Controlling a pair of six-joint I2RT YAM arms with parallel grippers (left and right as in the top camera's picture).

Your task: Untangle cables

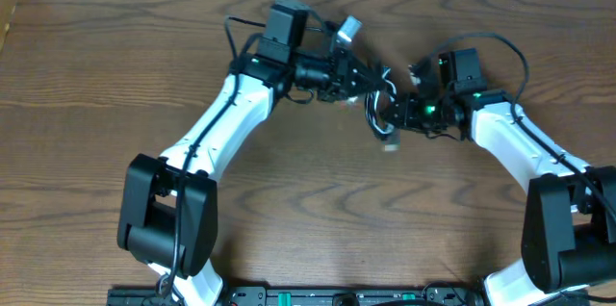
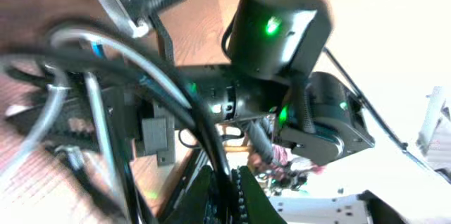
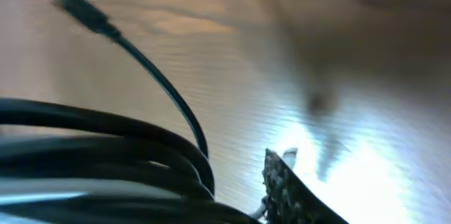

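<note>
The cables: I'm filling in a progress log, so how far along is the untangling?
Done: nothing visible; the black cable and white cable sit bunched together between the arms. In hand: the left gripper is shut at the bundle and the right gripper is against it; one black plug sticks out free. Left: pulling the two cords apart and laying them separately.

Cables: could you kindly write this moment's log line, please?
cables: bunched between grippers | left gripper: shut on cables | right gripper: grip unclear
</note>
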